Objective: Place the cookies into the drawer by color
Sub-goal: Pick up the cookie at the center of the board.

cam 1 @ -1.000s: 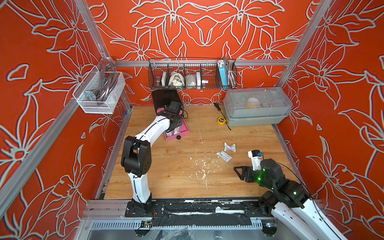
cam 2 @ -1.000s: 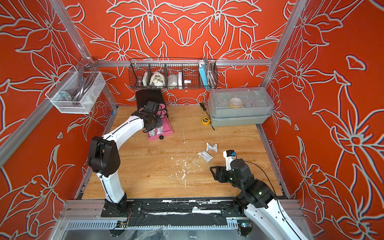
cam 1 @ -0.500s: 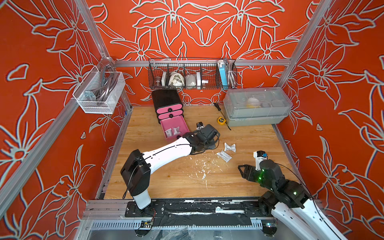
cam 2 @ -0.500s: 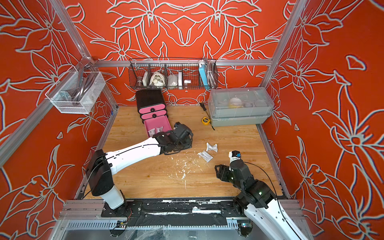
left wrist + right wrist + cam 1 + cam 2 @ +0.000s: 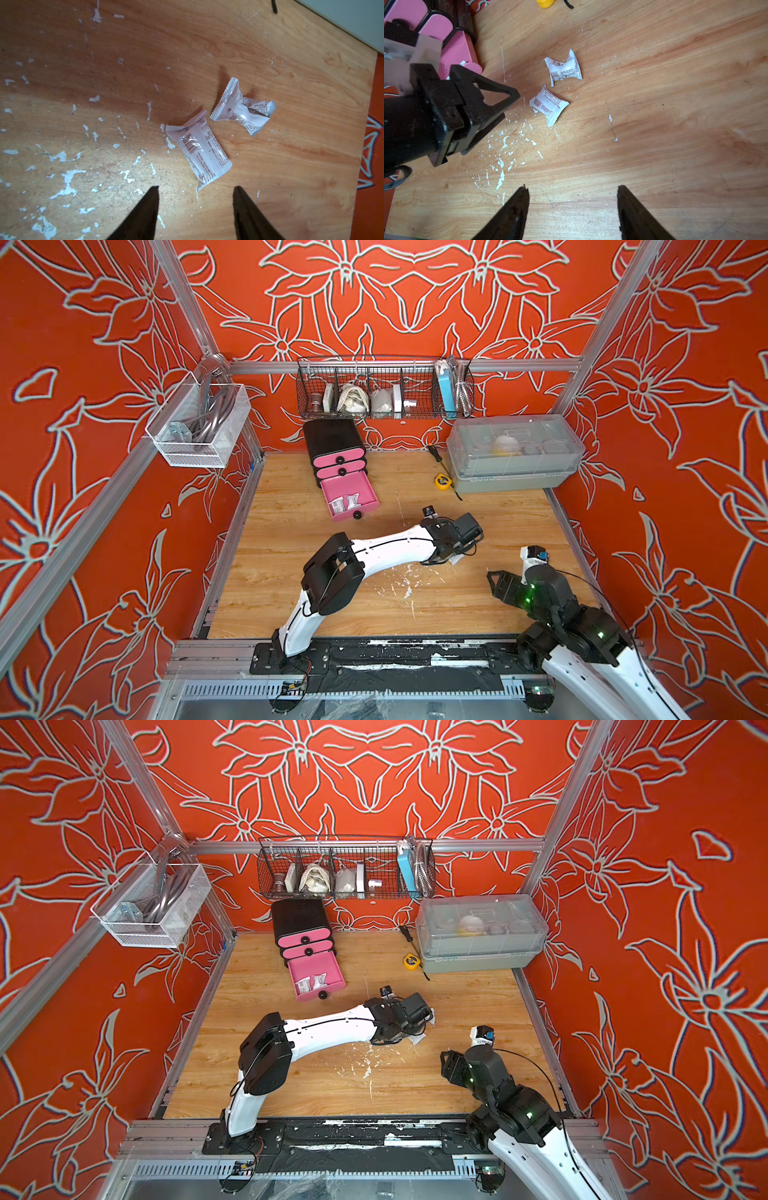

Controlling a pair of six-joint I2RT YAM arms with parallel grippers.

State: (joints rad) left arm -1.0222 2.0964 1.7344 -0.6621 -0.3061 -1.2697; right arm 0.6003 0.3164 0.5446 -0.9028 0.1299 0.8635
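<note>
The drawer (image 5: pixel 334 439) is a black chest at the back. Its lowest pink drawer (image 5: pixel 360 488) is pulled out, with two white cookies (image 5: pixel 345 502) lying in it. Two more white cookies lie on the wooden table: a flat one (image 5: pixel 199 149) and a crumpled one (image 5: pixel 243 108). My left gripper (image 5: pixel 195 188) hovers open just short of the flat cookie, with nothing between its fingers. From the right wrist view the left gripper (image 5: pixel 511 106) points at that flat cookie (image 5: pixel 549 105). My right gripper (image 5: pixel 573 187) stands open and empty over bare table, nearer the front right (image 5: pixel 496 578).
A grey lidded box (image 5: pixel 515 456) fills the back right corner. A yellow tape measure (image 5: pixel 442 482) and a screwdriver (image 5: pixel 434 452) lie just left of it. A wire basket (image 5: pixel 384 389) hangs on the back wall and a white mesh basket (image 5: pixel 199 423) on the left wall. White paint flecks (image 5: pixel 405 585) mark the table's middle.
My left arm has swung from the open drawer across to the two cookies on the table, and its jaws have widened. The right arm has barely moved.
</note>
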